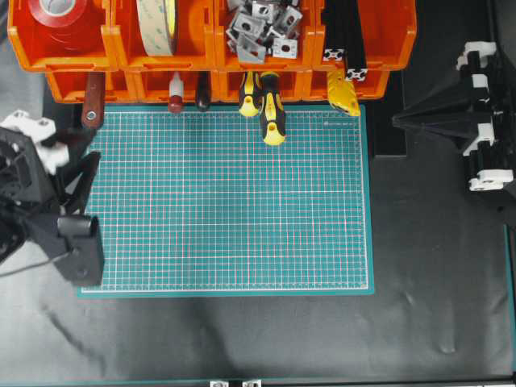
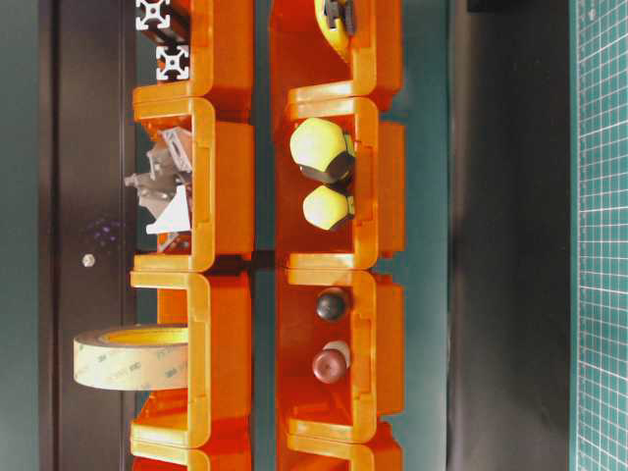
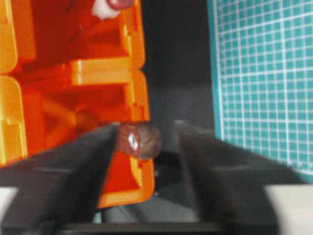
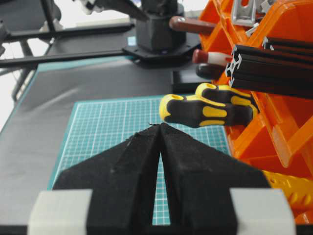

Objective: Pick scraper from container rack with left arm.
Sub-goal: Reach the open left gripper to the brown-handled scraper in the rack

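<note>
The scraper [image 1: 92,102] lies in the leftmost lower bin of the container rack [image 1: 210,50], reddish-brown wooden handle sticking out over the front lip, the metal-ringed hole at its end just at the upper left corner of the green mat [image 1: 226,197]. Blade hidden inside the bin. In my left wrist view the rounded handle end [image 3: 138,140] sits between my two left fingers [image 3: 83,166], close against the left one, with a clear gap to the right one.

My left gripper [image 1: 74,165]: jaws spread apart, not clamped on the handle; it sits at the mat's left edge, below the handle in the overhead view, tips pointing up toward it.

Next bin to the right: small red-handled tool with white collar [image 1: 175,93] and a dark-handled tool [image 1: 202,91]. Further right, two yellow-and-black screwdrivers [image 1: 266,103] project onto the mat. Upper tier: red tape roll [image 1: 58,11], beige tape roll [image 1: 157,24], metal brackets [image 1: 262,28], black aluminium profiles [image 1: 344,36].

My right gripper [image 4: 160,128]: fingers pressed together tip to tip, nothing between them; parked at the right side, well apart from the mat
</note>
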{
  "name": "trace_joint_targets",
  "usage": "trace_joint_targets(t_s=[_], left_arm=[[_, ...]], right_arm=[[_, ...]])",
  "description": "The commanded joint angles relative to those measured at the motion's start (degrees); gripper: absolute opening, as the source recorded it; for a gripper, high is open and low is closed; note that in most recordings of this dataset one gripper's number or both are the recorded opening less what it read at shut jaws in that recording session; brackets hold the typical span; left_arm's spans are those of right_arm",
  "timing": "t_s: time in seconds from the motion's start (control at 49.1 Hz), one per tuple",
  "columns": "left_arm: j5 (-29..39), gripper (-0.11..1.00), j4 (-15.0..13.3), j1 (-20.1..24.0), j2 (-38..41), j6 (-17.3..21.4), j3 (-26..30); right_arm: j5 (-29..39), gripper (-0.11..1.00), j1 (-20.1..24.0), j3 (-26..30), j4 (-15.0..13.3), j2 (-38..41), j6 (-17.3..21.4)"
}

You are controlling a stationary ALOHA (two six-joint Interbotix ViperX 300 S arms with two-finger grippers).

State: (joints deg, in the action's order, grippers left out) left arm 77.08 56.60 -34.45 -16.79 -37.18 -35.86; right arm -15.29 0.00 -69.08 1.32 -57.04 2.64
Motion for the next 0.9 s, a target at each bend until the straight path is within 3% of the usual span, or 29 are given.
trace_joint_targets(t_s=[0.0, 0.081, 0.143, 0.55, 0.876], left_arm=[[-2.3, 0.63, 0.5, 1.8, -1.1, -0.3, -0.2], [-4.7, 0.83, 0.5, 3.3, -1.5, 0.3, -1.5], [-5.8, 0.90, 0.5, 4.3, -1.8, 0.4, -2.4], [-8.6, 0.90, 0.4, 7.7, -8.4, 2.7, -10.3], [-13.6, 0.90, 0.4, 9.5, -7.1, 3.0, -9.2]], right_arm=[[0.0, 0.00, 0.1, 0.7, 0.1, 0.1, 0.1], [0.0, 0.00, 0.0, 0.7, 0.1, 0.1, 0.1], [0.0, 0.00, 0.0, 0.6, 0.1, 0.1, 0.1], [0.0, 0.00, 0.1, -0.2, 0.1, 0.1, 0.3], [0.0, 0.00, 0.1, -0.6, 0.2, 0.1, 0.3]])
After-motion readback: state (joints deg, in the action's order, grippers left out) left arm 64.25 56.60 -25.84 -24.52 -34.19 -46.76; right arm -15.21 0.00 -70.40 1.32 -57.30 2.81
